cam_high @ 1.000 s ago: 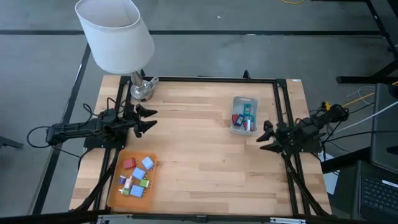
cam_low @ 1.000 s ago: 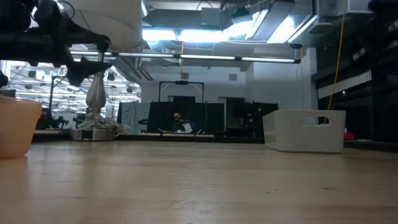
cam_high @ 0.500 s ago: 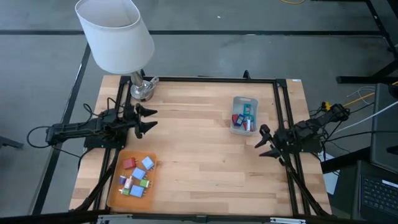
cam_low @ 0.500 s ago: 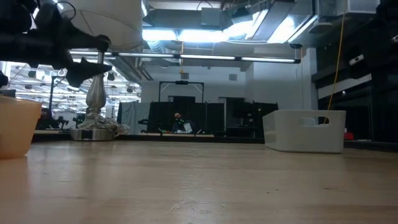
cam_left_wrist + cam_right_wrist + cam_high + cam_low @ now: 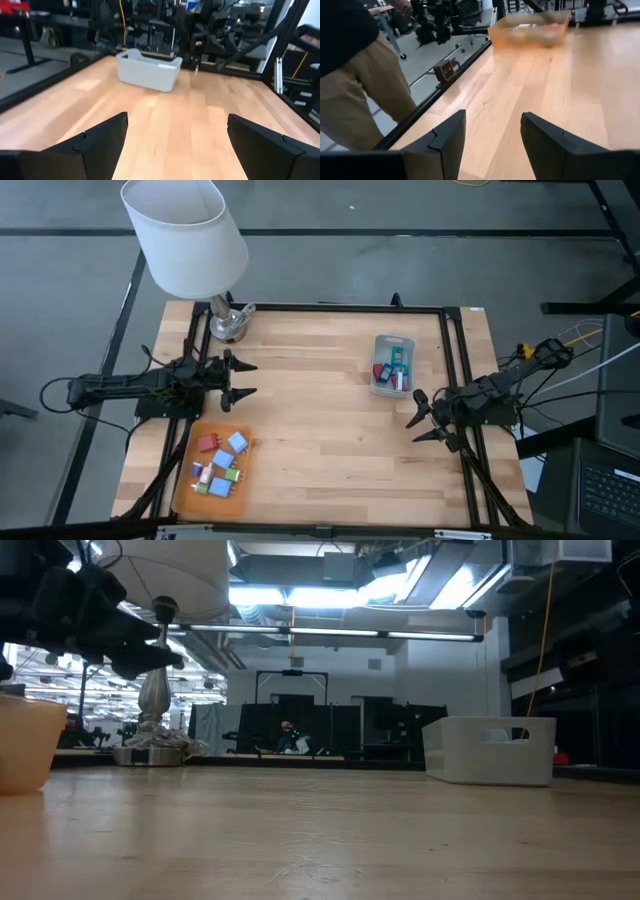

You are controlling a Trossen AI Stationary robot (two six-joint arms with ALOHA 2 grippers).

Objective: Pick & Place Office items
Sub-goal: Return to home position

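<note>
Left gripper (image 5: 243, 379) is hovering near the left table edge, jaws apart, empty | right gripper (image 5: 415, 417) is hovering near the right edge, jaws apart, empty | office items (image 5: 218, 465) are lying partly in orange tray (image 5: 188, 500), partly in grey bin (image 5: 393, 340)

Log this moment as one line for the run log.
left gripper open, empty, near orange tray | right gripper open, empty, near grey bin | office items split: some on tray, some in bin

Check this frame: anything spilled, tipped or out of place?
Nothing stands out. The coloured pieces all lie inside the orange tray or the grey bin; the lamp stands upright; the left gripper and right gripper are open and empty.
</note>
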